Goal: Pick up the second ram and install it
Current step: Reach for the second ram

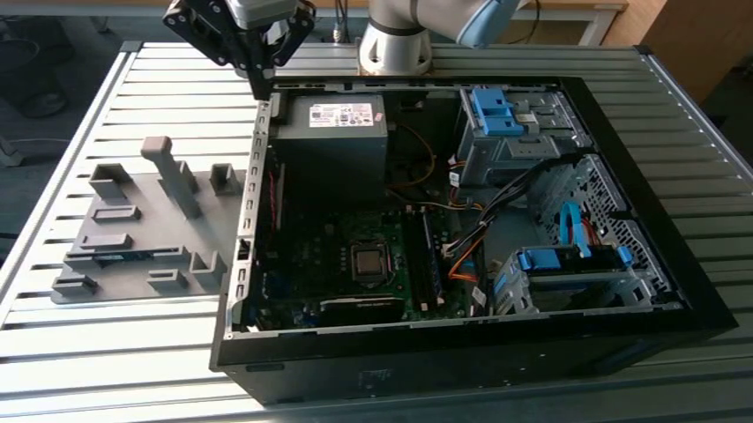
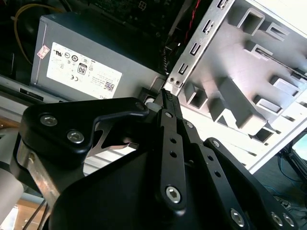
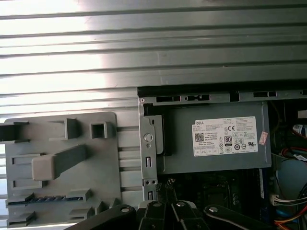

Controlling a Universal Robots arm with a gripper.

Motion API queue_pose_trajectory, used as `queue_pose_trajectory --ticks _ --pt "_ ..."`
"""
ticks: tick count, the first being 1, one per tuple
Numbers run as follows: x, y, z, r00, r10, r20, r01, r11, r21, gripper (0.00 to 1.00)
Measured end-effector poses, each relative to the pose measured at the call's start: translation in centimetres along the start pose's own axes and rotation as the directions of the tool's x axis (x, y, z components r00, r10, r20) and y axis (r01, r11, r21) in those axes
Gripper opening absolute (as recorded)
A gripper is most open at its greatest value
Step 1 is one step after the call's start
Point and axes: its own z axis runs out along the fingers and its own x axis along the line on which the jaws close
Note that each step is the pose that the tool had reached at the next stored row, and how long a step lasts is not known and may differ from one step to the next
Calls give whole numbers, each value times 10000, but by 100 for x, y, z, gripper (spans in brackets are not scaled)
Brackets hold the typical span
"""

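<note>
Your gripper [image 1: 257, 86] is closed tight and empty above the case [image 1: 471, 352] rim; second ram [image 1: 130, 256] sits in grey holder [image 1: 147, 207], unpicked.

A white printed label [image 3: 229, 136] sits on the grey power supply [image 3: 216, 163]; its small print seems illegible.

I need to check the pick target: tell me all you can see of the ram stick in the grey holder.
The ram stick is a long, thin, dark blue strip seen edge-on, seated between raised blocks in the grey holder, which lies on the slatted table at the exterior view's left of the case. Surface detail is unclear. The gripper hangs apart from it, over the case's wall.
</note>
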Motion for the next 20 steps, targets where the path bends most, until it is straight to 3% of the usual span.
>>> queue_pose_trajectory --ticks 20 --pt "59 -5 1 10000 -1 0 1 10000 -1 11"
